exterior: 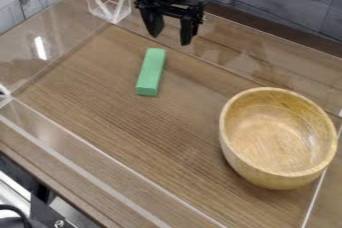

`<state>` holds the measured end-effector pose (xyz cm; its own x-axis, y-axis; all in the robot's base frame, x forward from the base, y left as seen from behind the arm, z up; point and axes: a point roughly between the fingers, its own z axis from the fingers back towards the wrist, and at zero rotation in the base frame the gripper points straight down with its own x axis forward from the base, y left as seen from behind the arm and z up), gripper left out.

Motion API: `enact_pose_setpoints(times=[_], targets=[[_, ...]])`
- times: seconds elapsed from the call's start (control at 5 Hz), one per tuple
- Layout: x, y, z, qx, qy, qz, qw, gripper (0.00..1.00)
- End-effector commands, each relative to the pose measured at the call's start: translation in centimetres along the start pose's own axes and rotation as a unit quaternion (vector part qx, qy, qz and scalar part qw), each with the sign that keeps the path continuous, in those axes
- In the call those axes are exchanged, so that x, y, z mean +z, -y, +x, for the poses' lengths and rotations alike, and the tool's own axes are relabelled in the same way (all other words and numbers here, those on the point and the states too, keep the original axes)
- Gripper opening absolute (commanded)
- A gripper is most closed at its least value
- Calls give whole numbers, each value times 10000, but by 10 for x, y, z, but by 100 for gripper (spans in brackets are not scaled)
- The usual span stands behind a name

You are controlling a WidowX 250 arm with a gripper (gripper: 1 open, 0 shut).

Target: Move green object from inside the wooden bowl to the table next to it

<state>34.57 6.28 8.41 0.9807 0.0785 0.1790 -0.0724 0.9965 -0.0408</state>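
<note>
You've got the green object [151,72] flat on the table [120,132], outside the wooden bowl [278,138]. It's a small rectangular block, plain bright green, matte, no markings you can make out. The long axis runs roughly 12 to 6 with a slight tilt, the far end leaning toward 1 o'clock. It looks about half as long as the bowl is wide.

From the block, the bowl sits at about 4 o'clock, well apart, near the table's right edge. It's light tan wood with a thick rim and a smooth hollow, and nothing shows inside it.

Your gripper [171,30] is at roughly 12 to 1 o'clock from the block, near the table's far edge, pointing down. The dark fingers are spread wide with nothing between them. It's near the block's far end but apart from it, no contact. You can't tell from this view whether the fingertips touch the tabletop.

The table is brown wood grain with low clear acrylic walls along the edges.
</note>
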Motion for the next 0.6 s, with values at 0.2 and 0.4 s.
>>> enact_pose_setpoints(times=[0.2,0.4], targets=[[20,1,31,184,308,114,9993,100],[22,7,29,-13,201,74,9998,100]])
